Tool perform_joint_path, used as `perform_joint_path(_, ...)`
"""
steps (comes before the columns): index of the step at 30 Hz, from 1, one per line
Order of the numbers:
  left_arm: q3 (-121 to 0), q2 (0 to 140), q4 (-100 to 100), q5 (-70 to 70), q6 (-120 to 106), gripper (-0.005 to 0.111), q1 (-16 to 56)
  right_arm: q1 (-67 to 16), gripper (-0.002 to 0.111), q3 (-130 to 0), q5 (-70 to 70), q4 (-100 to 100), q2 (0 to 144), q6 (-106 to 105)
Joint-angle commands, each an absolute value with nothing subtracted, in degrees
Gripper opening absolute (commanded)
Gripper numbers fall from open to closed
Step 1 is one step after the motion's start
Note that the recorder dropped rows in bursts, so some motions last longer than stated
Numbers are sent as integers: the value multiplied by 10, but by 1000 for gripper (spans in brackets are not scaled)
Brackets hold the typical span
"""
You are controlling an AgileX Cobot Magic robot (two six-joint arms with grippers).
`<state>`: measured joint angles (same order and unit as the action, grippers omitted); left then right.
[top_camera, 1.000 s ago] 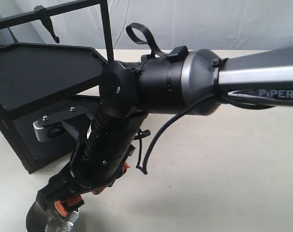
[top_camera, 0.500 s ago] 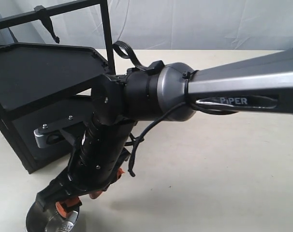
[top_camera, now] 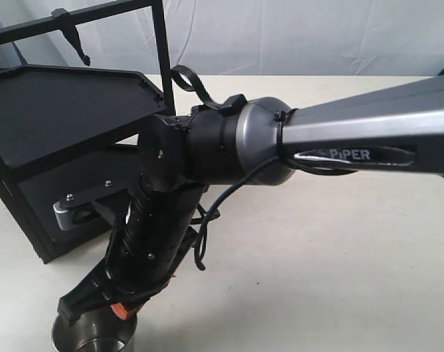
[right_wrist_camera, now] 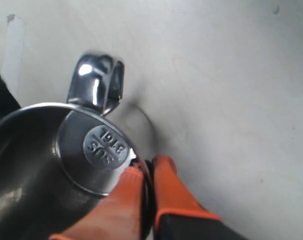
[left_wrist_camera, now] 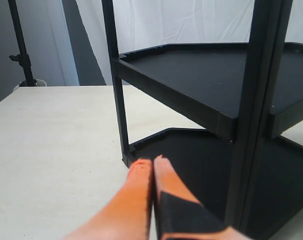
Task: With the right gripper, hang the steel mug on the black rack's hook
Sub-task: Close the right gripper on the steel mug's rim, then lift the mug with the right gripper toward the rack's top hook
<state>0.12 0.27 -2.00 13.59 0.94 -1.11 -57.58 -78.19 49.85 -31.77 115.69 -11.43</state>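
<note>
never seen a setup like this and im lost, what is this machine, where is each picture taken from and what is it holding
It is a robot with two arms, each ending in a two-fingered gripper with orange pads. One picture comes from a camera off the arms: it shows the right arm reaching down so the right gripper meets a steel mug on a pale table. Beside it stands a black rack, with a small hook hanging from its top bar.

The other two pictures come from cameras on the wrists. The right wrist view looks into the mug: the orange fingers pinch its rim, one inside, one outside, and its handle points away. The left wrist view shows the left gripper shut on nothing, high beside the rack.
</note>
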Motion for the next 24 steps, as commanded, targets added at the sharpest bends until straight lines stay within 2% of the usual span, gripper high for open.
perform_joint_path(1, 0, 0, -24, 132, 10, 2, -10, -577, -1, -786, 508, -316, 1156, -116)
perform_joint_path(10, 0, 0, -24, 132, 10, 2, -10, -550, -1, -786, 535, -352, 1092, -212)
perform_joint_path(16, 0, 0, -24, 132, 10, 2, -10, -476, -1, -786, 584, -471, 1025, -357)
perform_joint_path(24, 0, 0, -24, 132, 10, 2, -10, -367, -1, -786, 677, -690, 1014, -546)
